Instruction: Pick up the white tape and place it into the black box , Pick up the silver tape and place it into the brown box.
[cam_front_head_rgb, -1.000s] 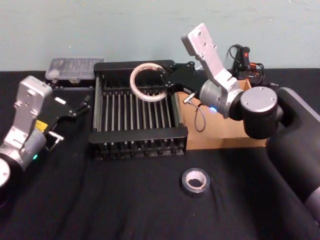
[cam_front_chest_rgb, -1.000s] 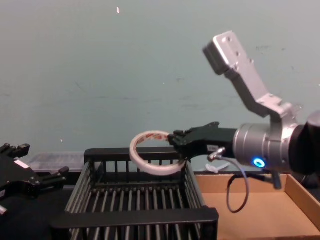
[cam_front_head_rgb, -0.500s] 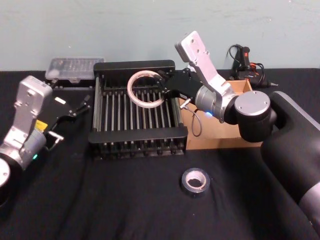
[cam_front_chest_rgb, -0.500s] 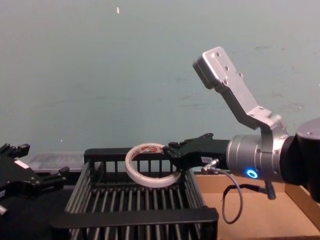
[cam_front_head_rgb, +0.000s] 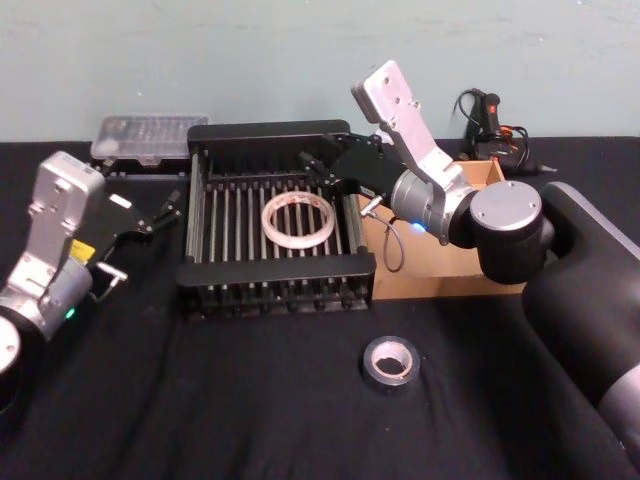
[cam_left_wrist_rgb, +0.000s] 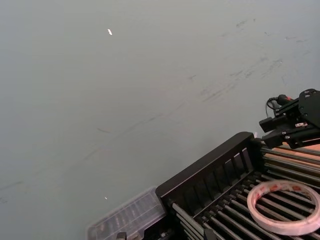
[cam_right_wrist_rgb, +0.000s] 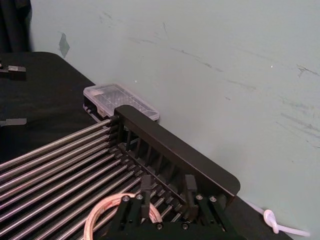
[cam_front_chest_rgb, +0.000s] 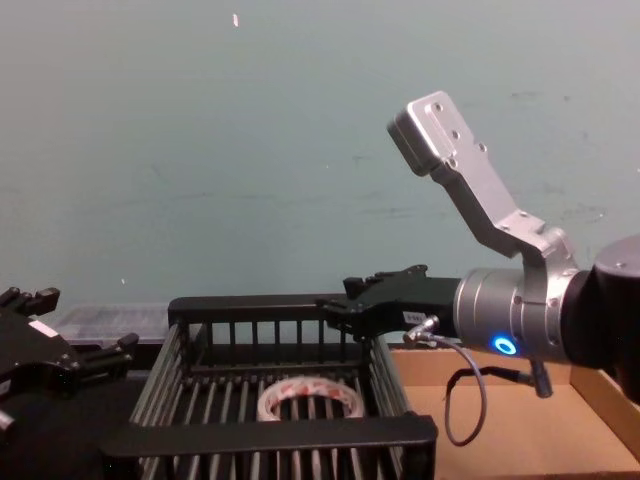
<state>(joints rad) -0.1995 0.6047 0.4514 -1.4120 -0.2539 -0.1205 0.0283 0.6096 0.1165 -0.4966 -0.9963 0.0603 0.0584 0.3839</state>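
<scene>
From the head view we see the white tape (cam_front_head_rgb: 297, 220) lying flat on the barred floor of the black box (cam_front_head_rgb: 275, 274), so that half of the job looks done. Our right gripper (cam_front_head_rgb: 322, 172) hangs over the box's far right corner with its fingers spread and nothing between them. The silver tape (cam_front_head_rgb: 390, 362) lies flat on the table in front of the brown box (cam_front_head_rgb: 462, 268), near our right side and well apart from that gripper, closer to us than the black box. Its hole faces up, so we judge the coming reach must turn back toward us and come down from above. Our left gripper (cam_front_head_rgb: 160, 214) sits parked to the left of the black box, farther from the silver roll.

From the chest view we see the right gripper (cam_front_chest_rgb: 340, 300) open above the black box's rim, the white tape (cam_front_chest_rgb: 308, 398) resting below it on the bars.

The left wrist view shows the white tape (cam_left_wrist_rgb: 285, 206) flat on the bars.

The right wrist view shows the right gripper's fingers (cam_right_wrist_rgb: 146, 186) parted over the white tape (cam_right_wrist_rgb: 116, 214), not touching it
</scene>
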